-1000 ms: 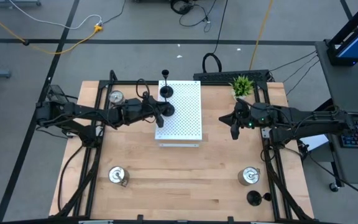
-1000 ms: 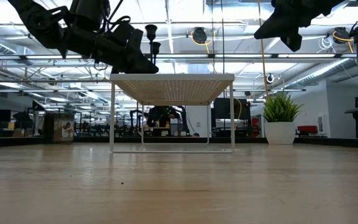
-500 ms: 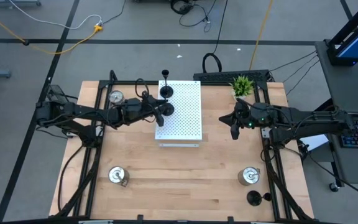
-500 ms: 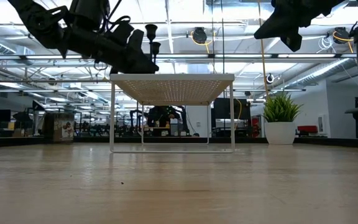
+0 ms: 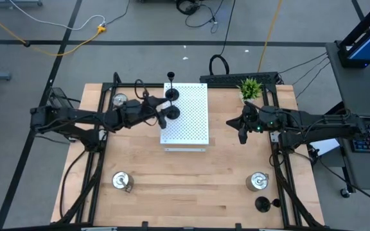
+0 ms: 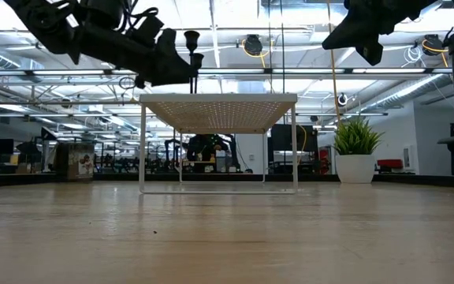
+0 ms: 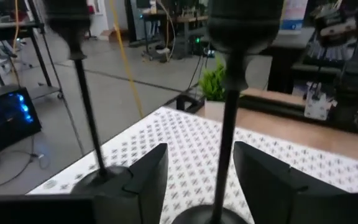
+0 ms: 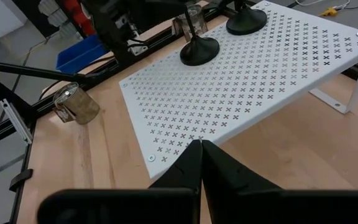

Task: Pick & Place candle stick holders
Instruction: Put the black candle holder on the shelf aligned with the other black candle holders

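Observation:
Two black candle stick holders stand by their round bases on the white perforated board, one at its far left corner, one nearer. My left gripper is open, level, with the nearer holder's thin stem between its fingers, untouched. Silver holders sit on the table at far left, near left and near right. A third black holder stands near the right front corner. My right gripper hangs shut, right of the board.
A small potted plant stands at the table's far edge, right of the board. The board is a raised shelf on thin white legs. Bare wood stretches across the near half of the table.
My left gripper has opened around the nearer black holder's stem and let it go, and has risen a little. The holder stays upright on the board. My right arm has kept still.

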Controlling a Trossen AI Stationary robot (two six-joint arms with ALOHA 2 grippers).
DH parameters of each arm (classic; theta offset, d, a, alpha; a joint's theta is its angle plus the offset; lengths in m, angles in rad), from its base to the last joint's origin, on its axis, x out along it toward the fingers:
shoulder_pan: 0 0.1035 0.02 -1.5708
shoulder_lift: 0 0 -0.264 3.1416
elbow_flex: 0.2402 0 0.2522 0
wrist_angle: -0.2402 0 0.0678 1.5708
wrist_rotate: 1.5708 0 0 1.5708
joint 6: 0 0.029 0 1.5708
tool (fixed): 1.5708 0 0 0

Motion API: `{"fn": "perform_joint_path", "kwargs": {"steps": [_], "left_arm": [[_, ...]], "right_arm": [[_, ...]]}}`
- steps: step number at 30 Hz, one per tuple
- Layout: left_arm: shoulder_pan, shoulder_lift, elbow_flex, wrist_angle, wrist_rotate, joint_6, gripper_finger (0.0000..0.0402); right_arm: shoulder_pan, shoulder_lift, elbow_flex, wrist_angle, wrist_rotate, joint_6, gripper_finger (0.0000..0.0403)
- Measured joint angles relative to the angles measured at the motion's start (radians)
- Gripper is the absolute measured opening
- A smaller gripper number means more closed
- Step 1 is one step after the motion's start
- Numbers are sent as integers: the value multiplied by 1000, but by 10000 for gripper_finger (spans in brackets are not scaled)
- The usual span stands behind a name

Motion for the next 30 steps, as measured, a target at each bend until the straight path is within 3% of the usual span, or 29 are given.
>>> {"fn": "perform_joint_path", "kwargs": {"steps": [8, 21, 30], "left_arm": [[-9, -176, 0, -308, -3, -10, 215], [-100, -424, 0, -636, -1, -113, 216], [-135, -559, 0, -731, 1, -284, 216]], "right_arm": [[0, 0, 0, 0, 0, 0, 1], [0, 0, 0, 1, 0, -5, 1], [0, 0, 0, 0, 0, -74, 1]]}}
